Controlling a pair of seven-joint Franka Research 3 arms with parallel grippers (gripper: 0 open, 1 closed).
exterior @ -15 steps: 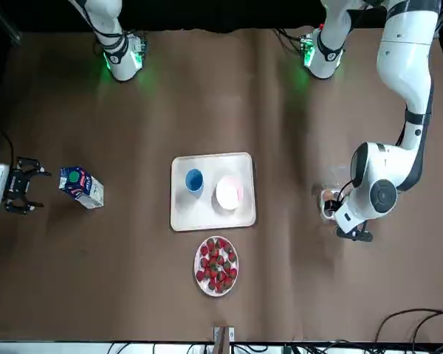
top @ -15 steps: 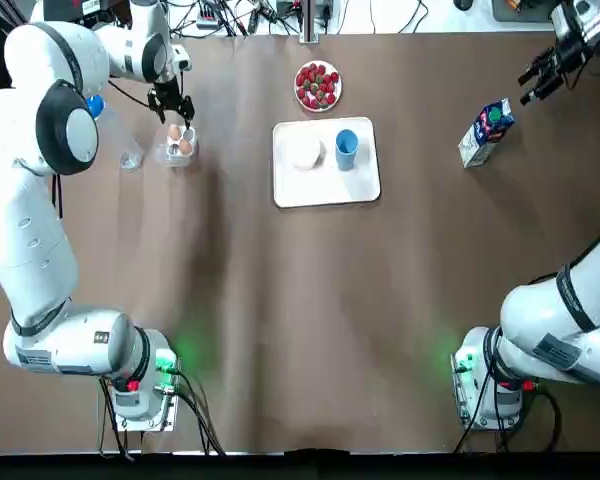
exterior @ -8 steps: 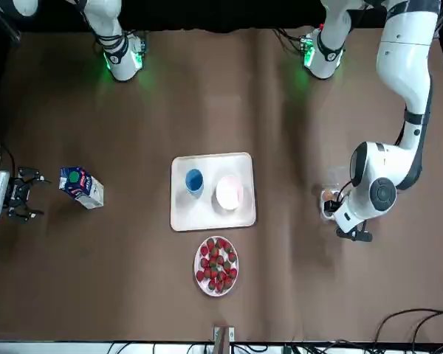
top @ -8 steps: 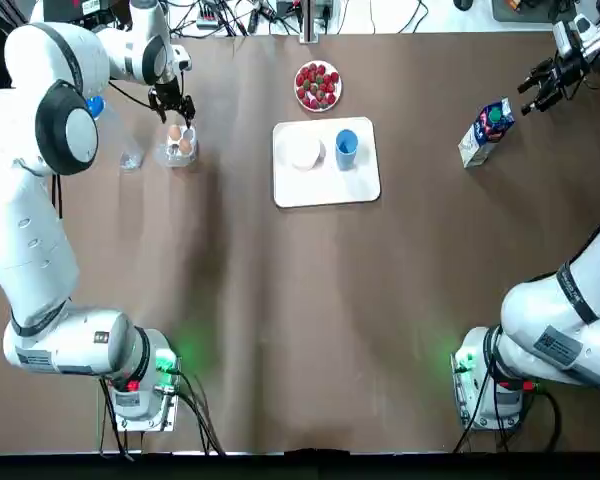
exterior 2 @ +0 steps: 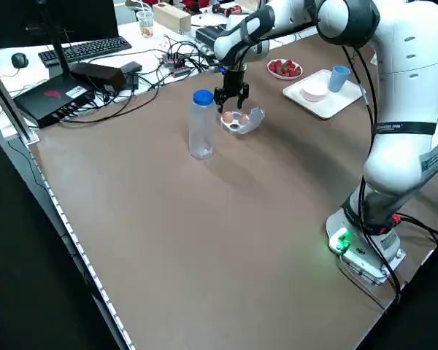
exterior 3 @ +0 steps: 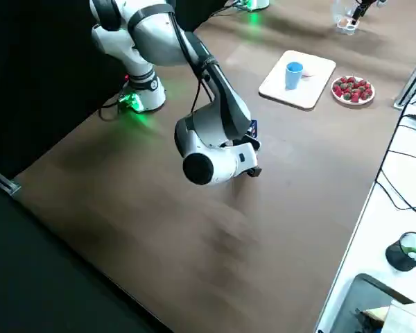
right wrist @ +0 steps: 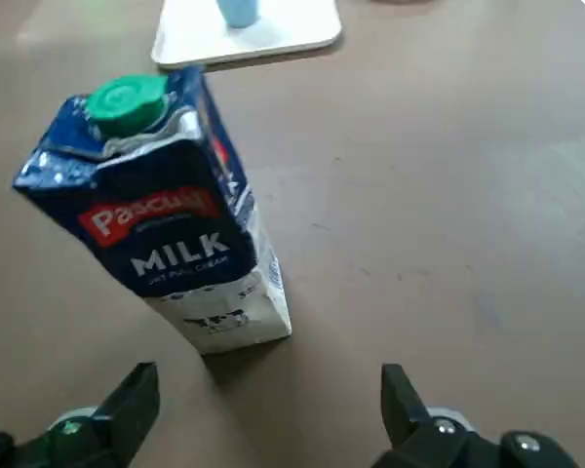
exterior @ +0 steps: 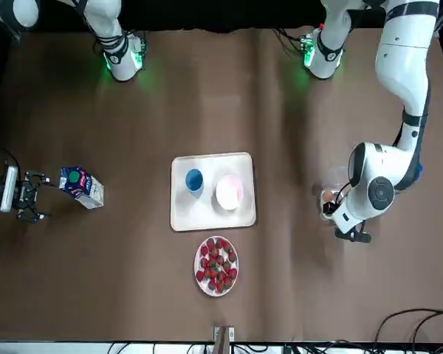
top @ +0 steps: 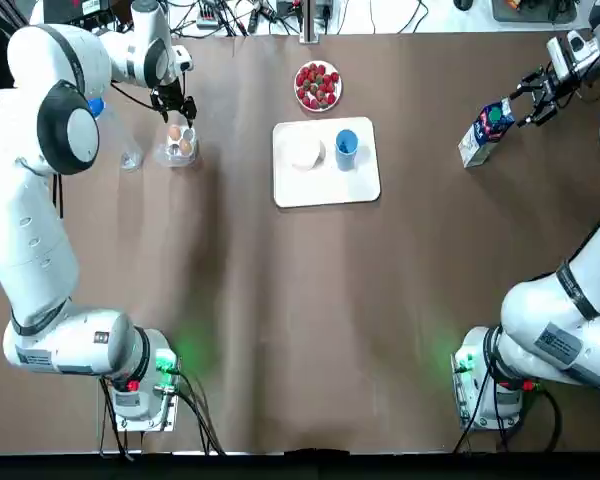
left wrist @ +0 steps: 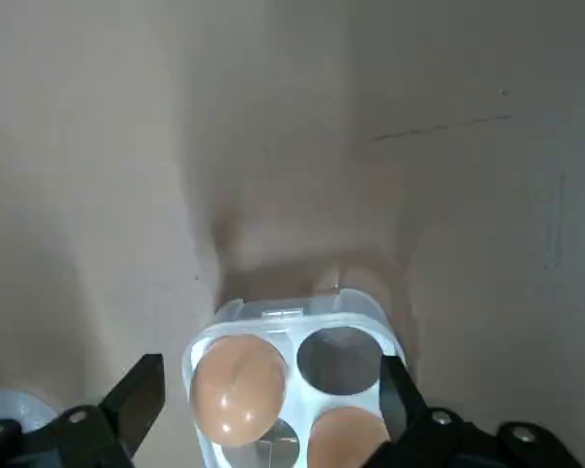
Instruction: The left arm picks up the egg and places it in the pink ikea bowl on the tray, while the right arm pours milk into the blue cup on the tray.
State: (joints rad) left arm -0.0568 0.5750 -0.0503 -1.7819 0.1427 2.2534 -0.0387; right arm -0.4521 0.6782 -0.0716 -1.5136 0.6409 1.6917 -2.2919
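Two brown eggs (left wrist: 236, 387) sit in a clear plastic egg carton (top: 177, 146) at the far left. My left gripper (top: 172, 106) hangs open just above the carton's far side, holding nothing; the left wrist view shows its fingers (left wrist: 136, 400) spread either side of the carton. A blue and white milk carton (top: 485, 131) with a green cap stands at the far right. My right gripper (top: 536, 100) is open, a short way beyond and to the right of it, fingers (right wrist: 395, 385) apart. The white tray (top: 360, 185) holds the pink bowl (top: 305, 152) and blue cup (top: 346, 145).
A plate of strawberries (top: 318, 85) lies just beyond the tray. A clear water bottle with a blue cap (exterior 2: 201, 124) stands left of the egg carton. Cables, a keyboard and boxes lie past the table's far edge.
My right gripper has come down and in toward the milk carton from the far right corner. The left gripper has stayed almost still over the egg carton.
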